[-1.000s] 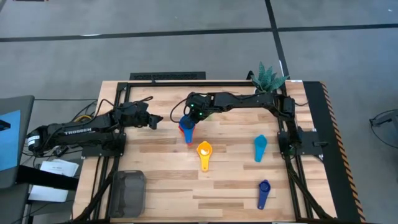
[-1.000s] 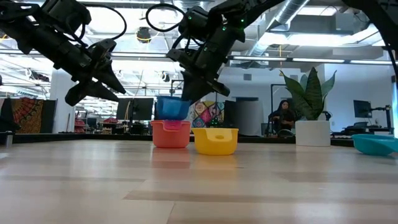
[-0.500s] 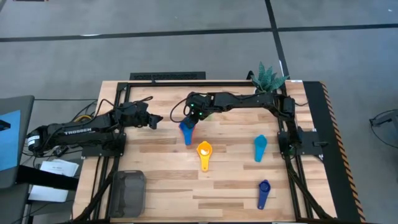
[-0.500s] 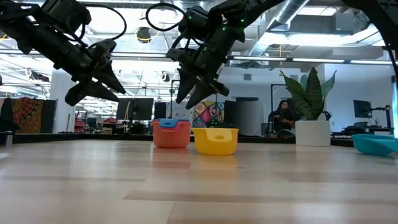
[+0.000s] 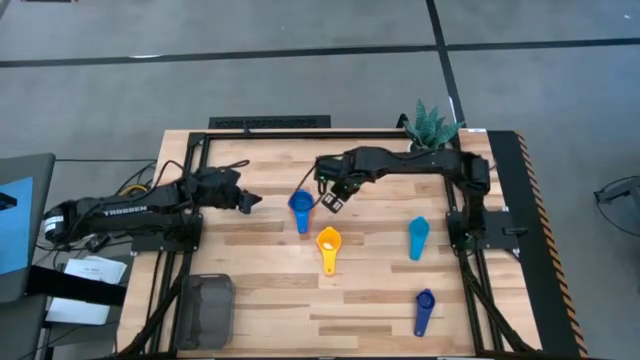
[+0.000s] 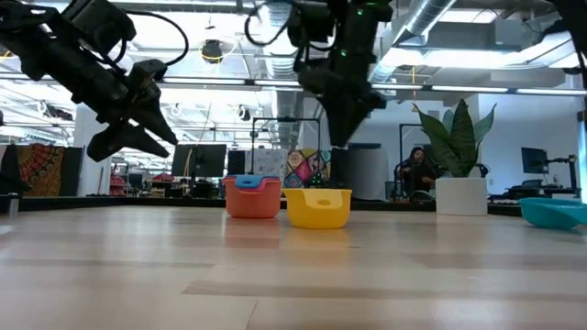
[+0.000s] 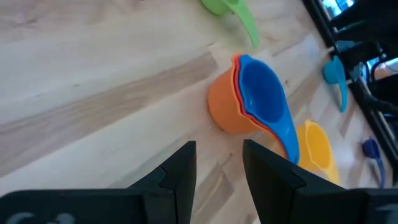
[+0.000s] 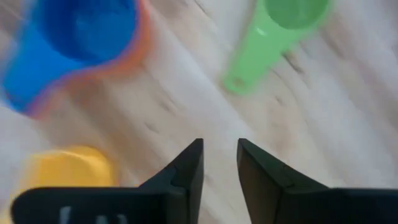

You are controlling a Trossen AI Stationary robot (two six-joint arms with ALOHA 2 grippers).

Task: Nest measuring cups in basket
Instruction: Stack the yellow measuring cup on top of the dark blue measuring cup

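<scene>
High view: right hand [image 5: 335, 199] left blue cup [image 5: 299, 205].

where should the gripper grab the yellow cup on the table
Best bet is the flat handle of the yellow cup, taken from above. It lies level on the wood, pointing away from the blue cup stack, with bare table on both sides for the fingers.

Nested cups [image 5: 299, 207] sit left of a lone cup [image 5: 328, 243], seemingly apart.
</scene>
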